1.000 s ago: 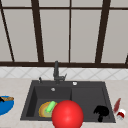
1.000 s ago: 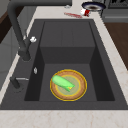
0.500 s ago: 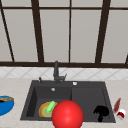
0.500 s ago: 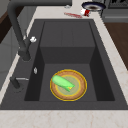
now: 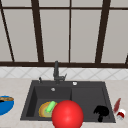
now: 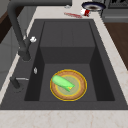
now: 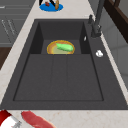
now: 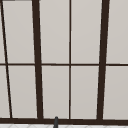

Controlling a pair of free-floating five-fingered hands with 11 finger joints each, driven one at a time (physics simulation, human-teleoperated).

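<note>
A black right hand (image 5: pixel 101 111) overlaps the front right corner of the dark sink (image 5: pixel 75 83) in the front view, nearer the camera than the sink. A big red ball (image 5: pixel 67 114) sits at the bottom middle of the front view, covering part of the sink's front rim. In the deep left basin lies a yellow-rimmed brown plate (image 5: pixel 44 110) (image 6: pixel 68 85) (image 7: pixel 60 47). A green oblong vegetable (image 5: pixel 50 106) (image 6: pixel 61 82) (image 7: pixel 64 47) rests on the plate.
A dark faucet (image 5: pixel 56 71) (image 6: pixel 17 32) (image 7: pixel 96 20) stands behind the basin. A blue plate (image 5: pixel 4 105) (image 7: pixel 51 6) sits on the left counter. On the right counter lie a red strip (image 5: pixel 116 105) (image 7: pixel 35 119) and a red-and-white object (image 5: pixel 121 113) (image 6: pixel 84 12). A window fills the wall behind.
</note>
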